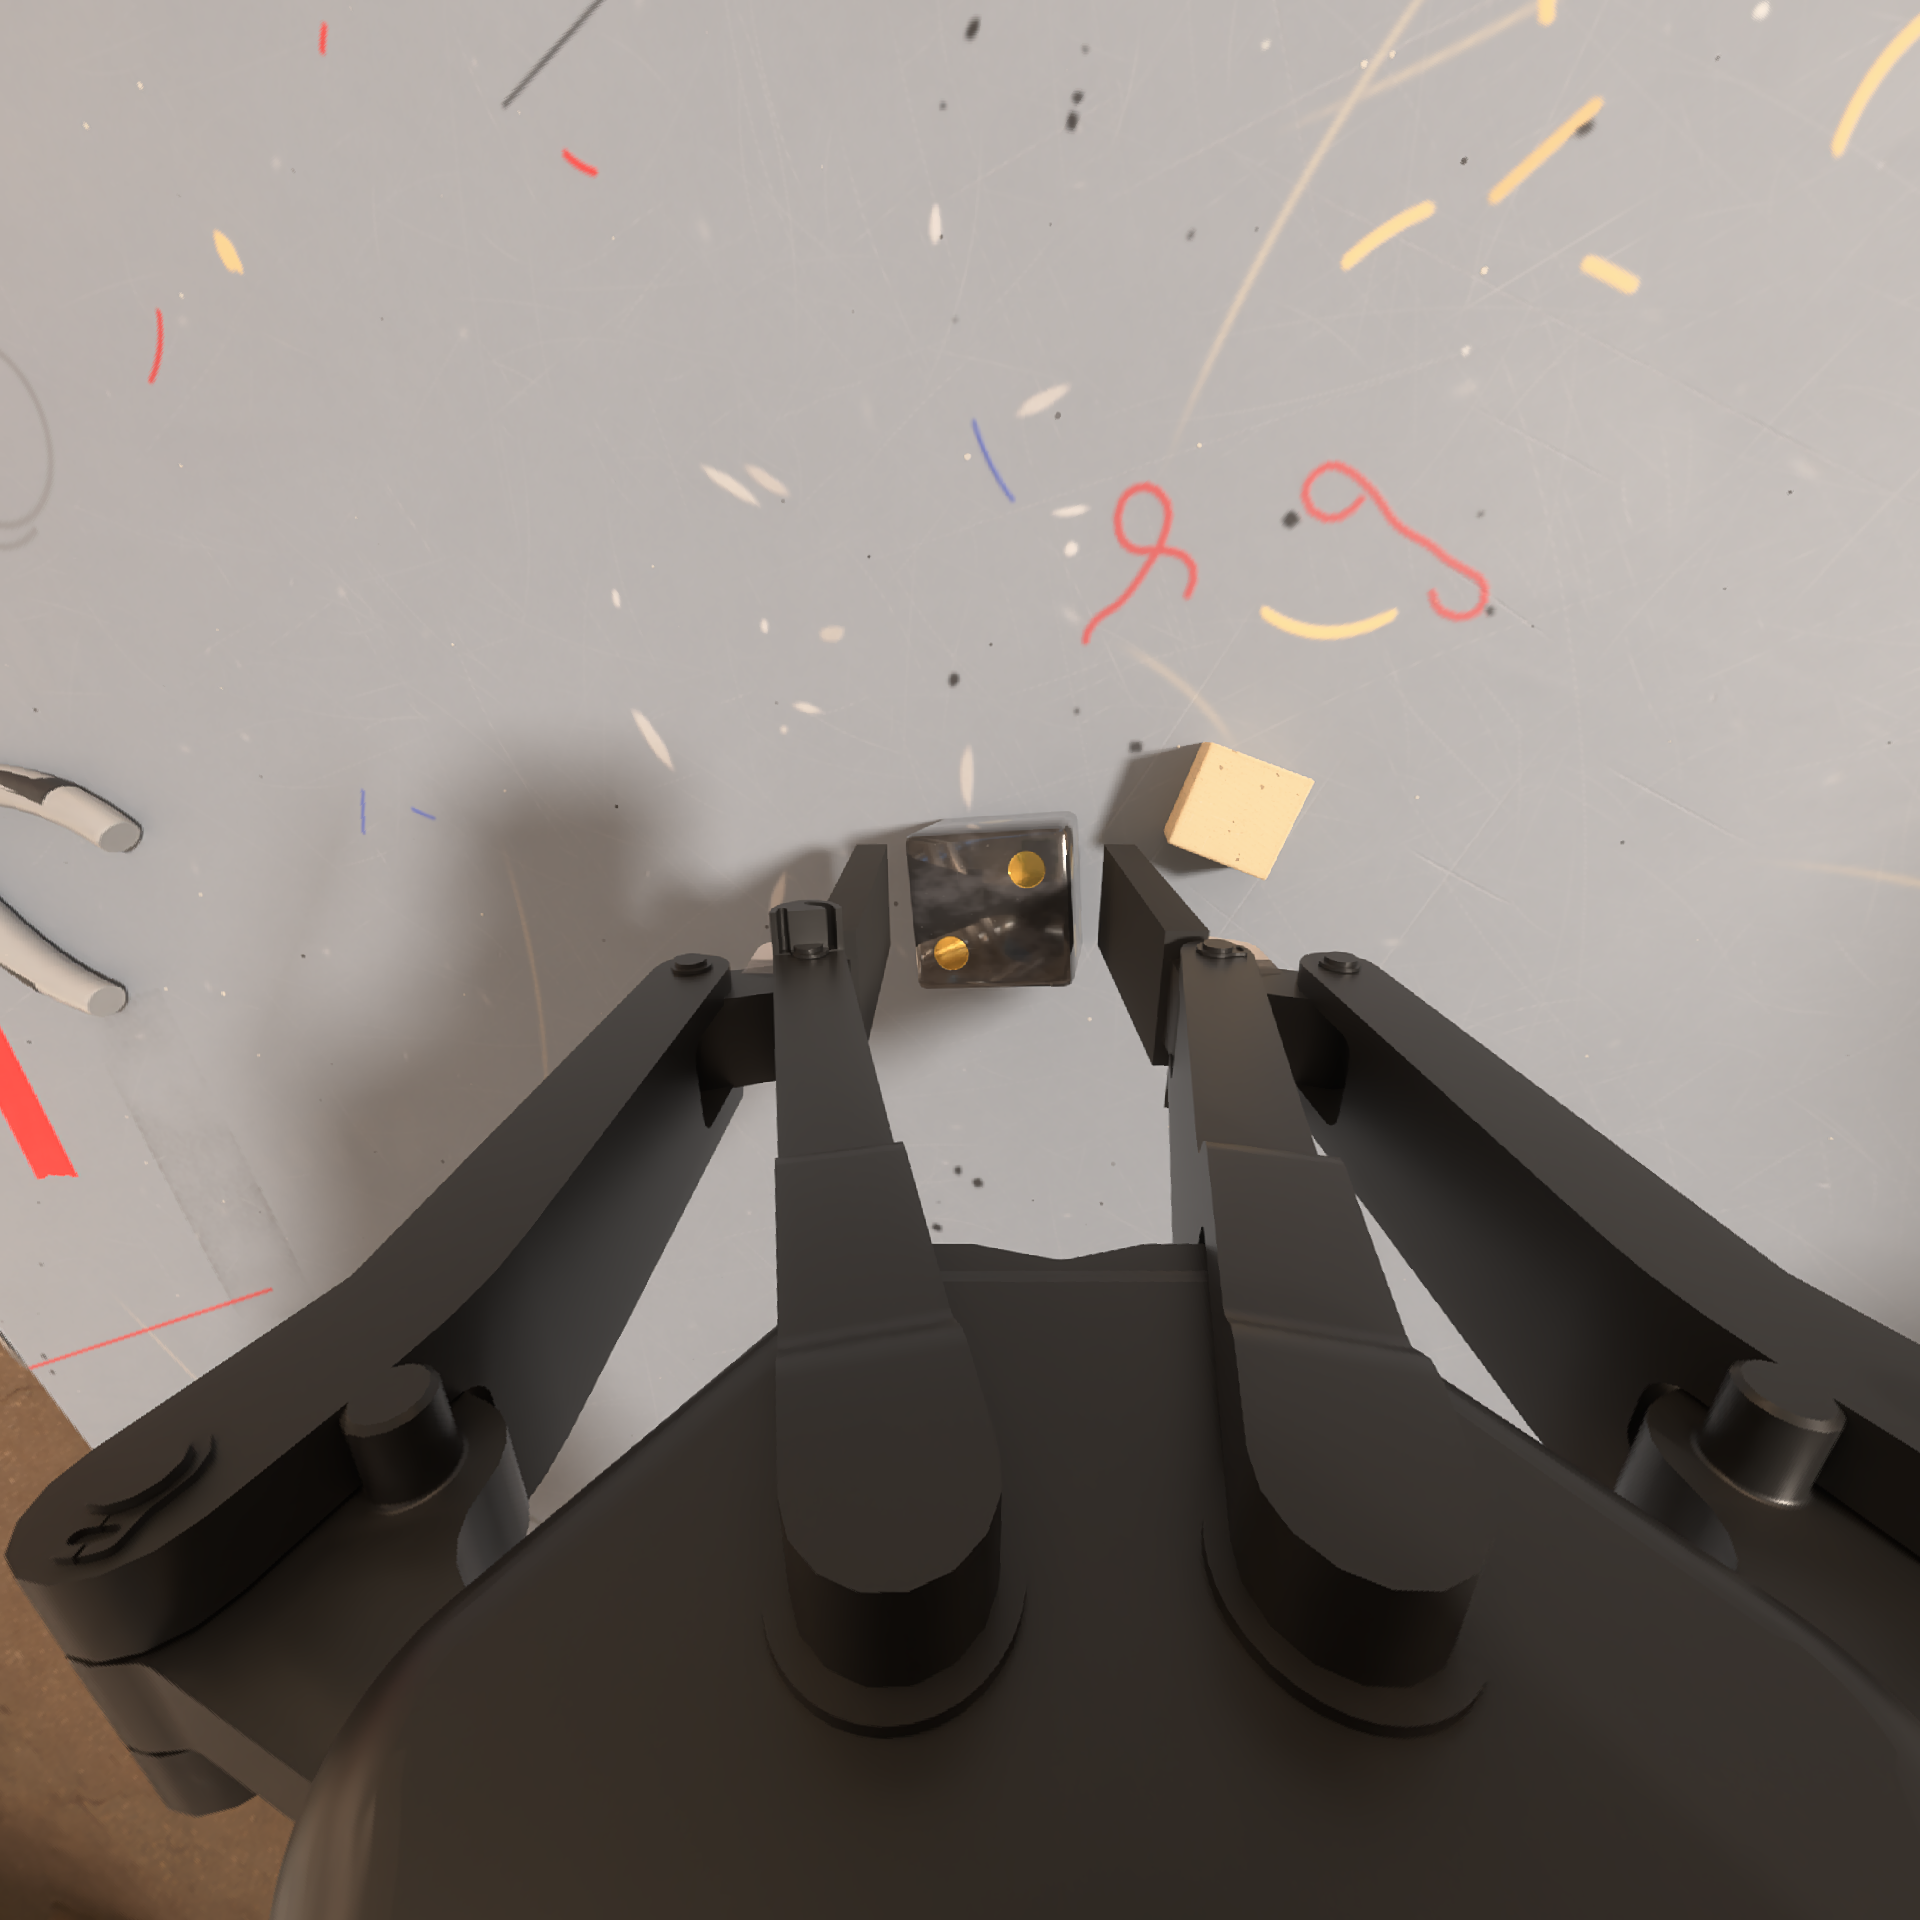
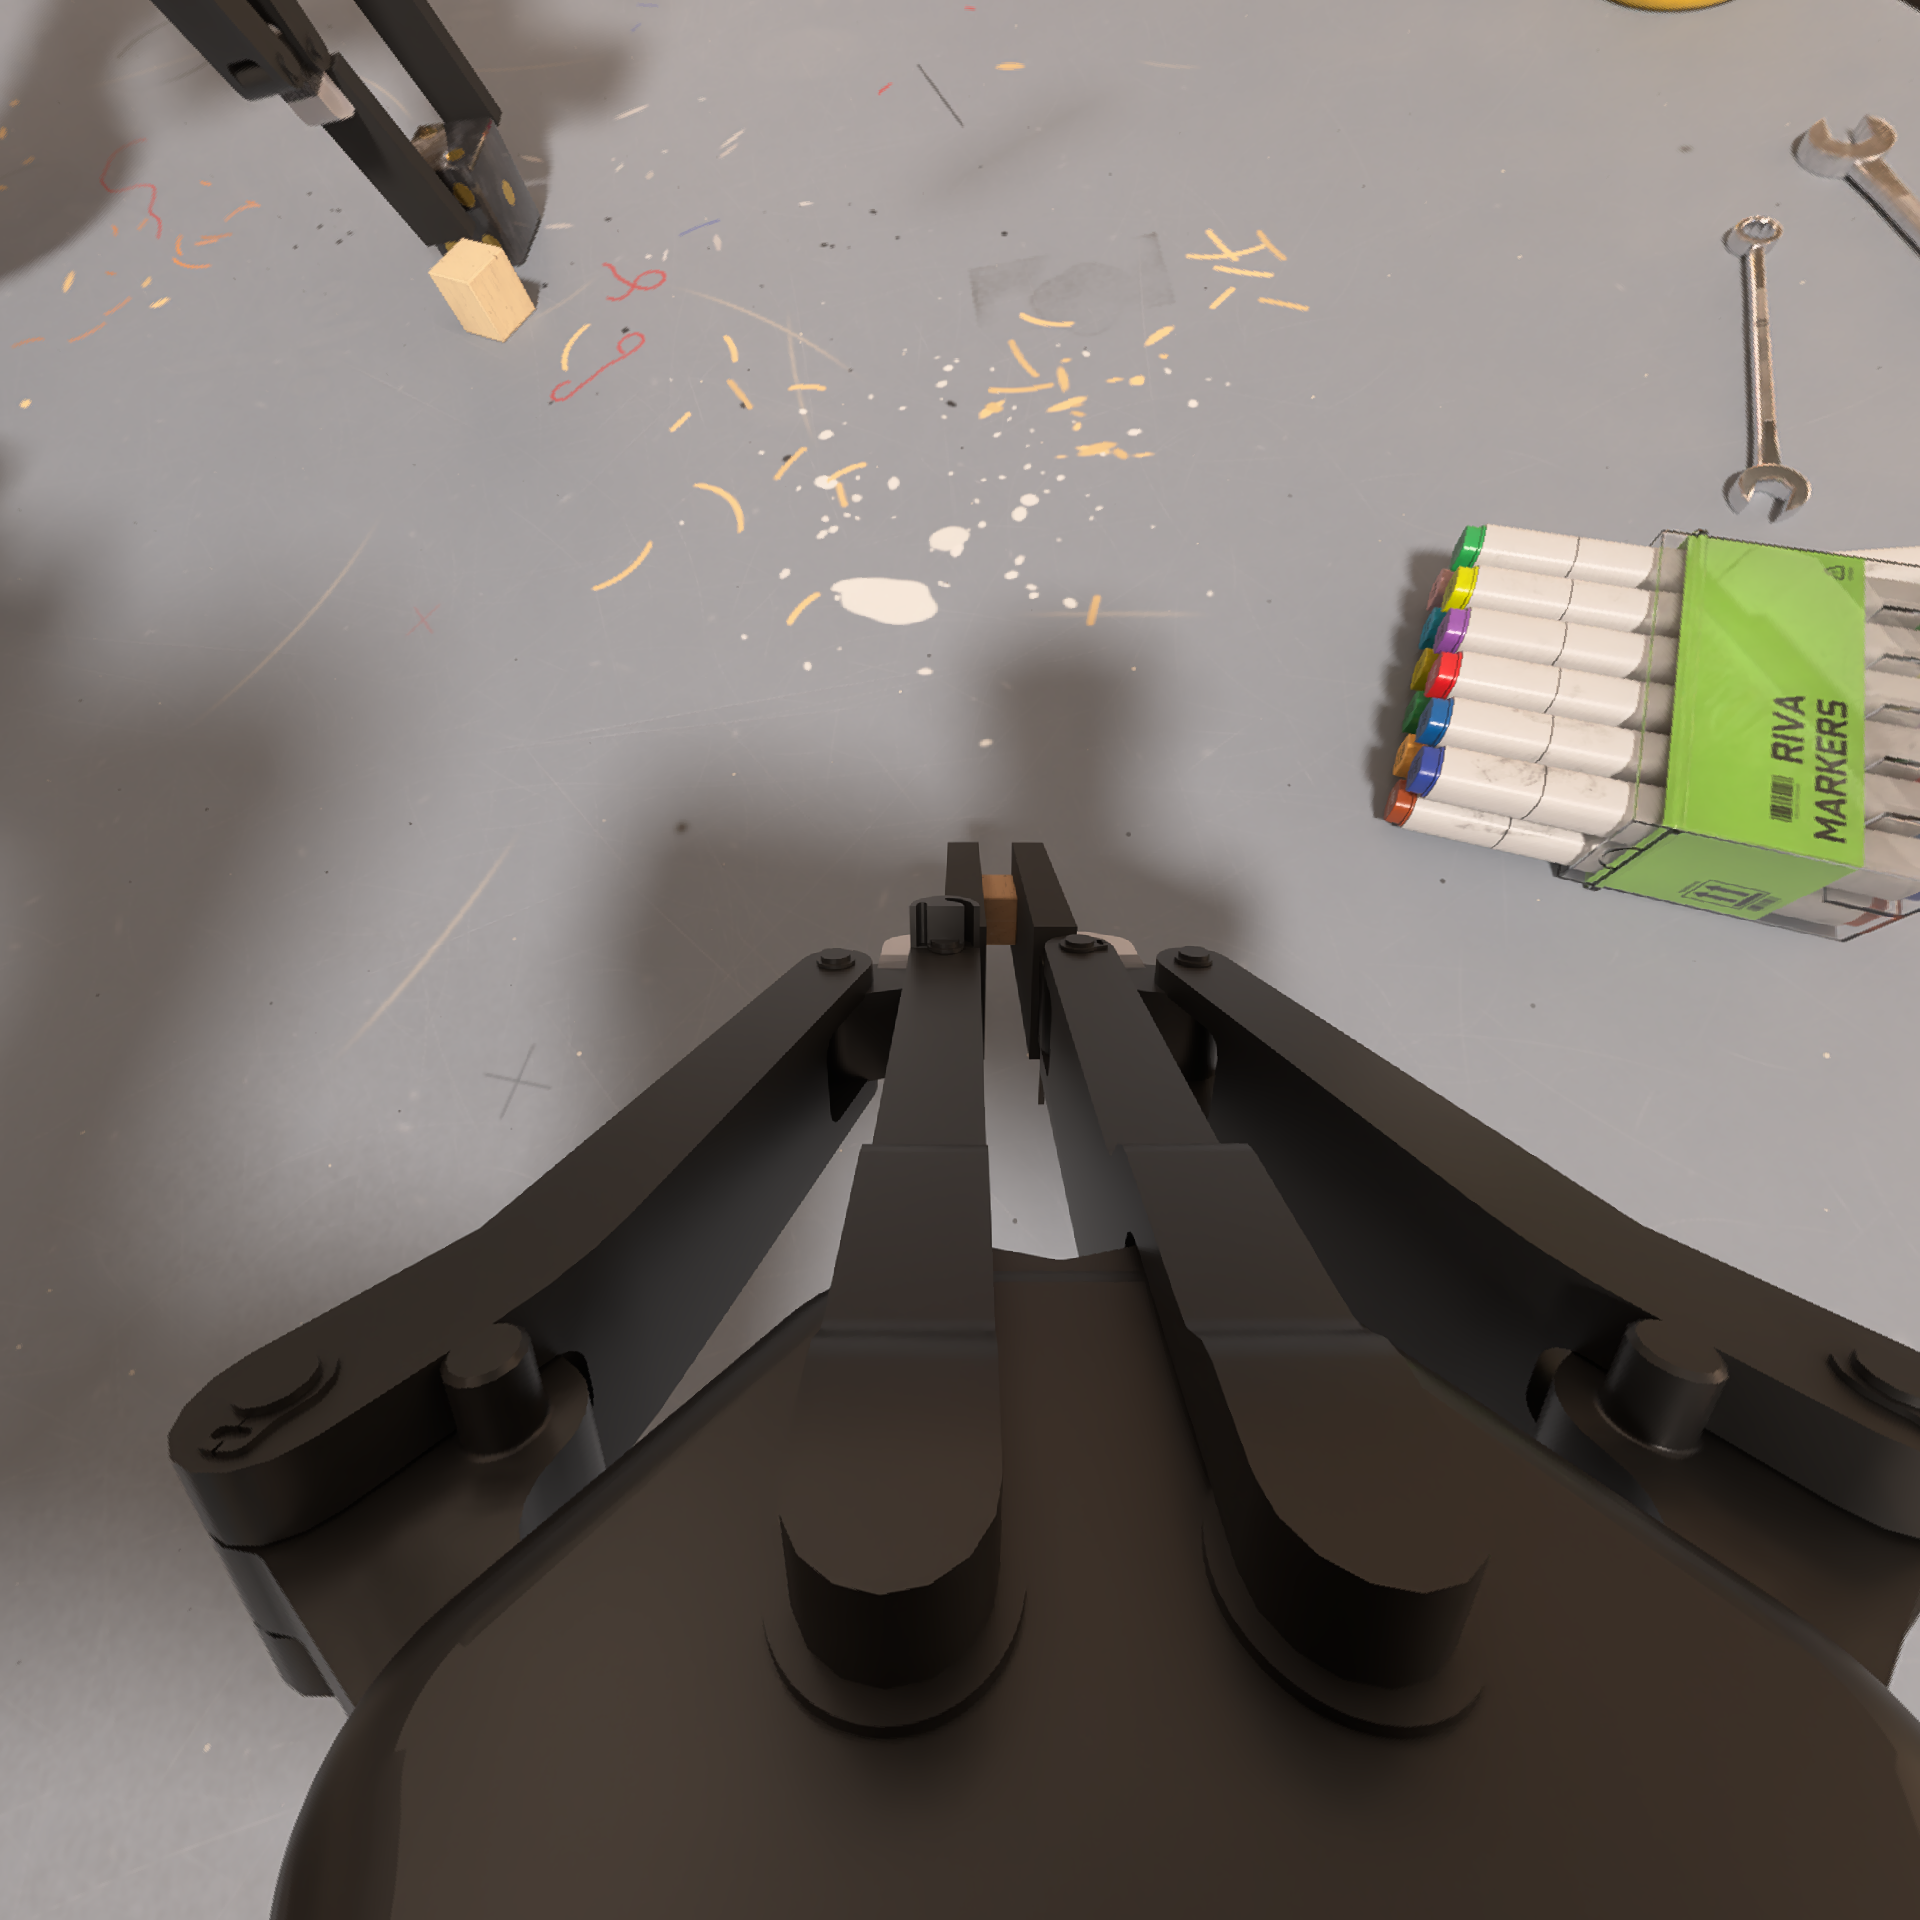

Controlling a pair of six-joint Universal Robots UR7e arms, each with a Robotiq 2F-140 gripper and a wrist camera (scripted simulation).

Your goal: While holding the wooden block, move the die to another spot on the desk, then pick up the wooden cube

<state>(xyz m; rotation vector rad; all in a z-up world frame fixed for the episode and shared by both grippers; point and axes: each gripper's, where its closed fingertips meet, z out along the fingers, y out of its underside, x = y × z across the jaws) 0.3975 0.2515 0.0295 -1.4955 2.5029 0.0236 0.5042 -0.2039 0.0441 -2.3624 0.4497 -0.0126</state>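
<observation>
Dark matte metal linkages and knuckles fill the lower part of both wrist views, tapering to flat black finger pads. On the left gripper (image 1: 992, 904) the pads stand spread a little wider than the die (image 1: 989, 902), which sits between them; a thin gap shows at each pad, so the die is not gripped. That die is a glossy, dark, smoky cube with rounded corners and gold pips, two on the face toward the camera. Just beyond the right fingertip, a pale, matte, square-edged wooden cube (image 1: 1238, 808) rests on the desk (image 1: 520, 468), close to the pad without visibly touching it. Grey and scuffed, the desk is flecked with yellow, white and red paint marks. Curved grey plier handles (image 1: 73, 894) lie far off to the left. On the right gripper (image 2: 997, 894) the pads are pressed nearly together, pinching a small tan wooden block (image 2: 1000, 904) at the tips, above the desk. Ahead and to its right lie a green box of white markers (image 2: 1662, 717) with coloured caps, and beyond it two steel wrenches (image 2: 1758, 364).
</observation>
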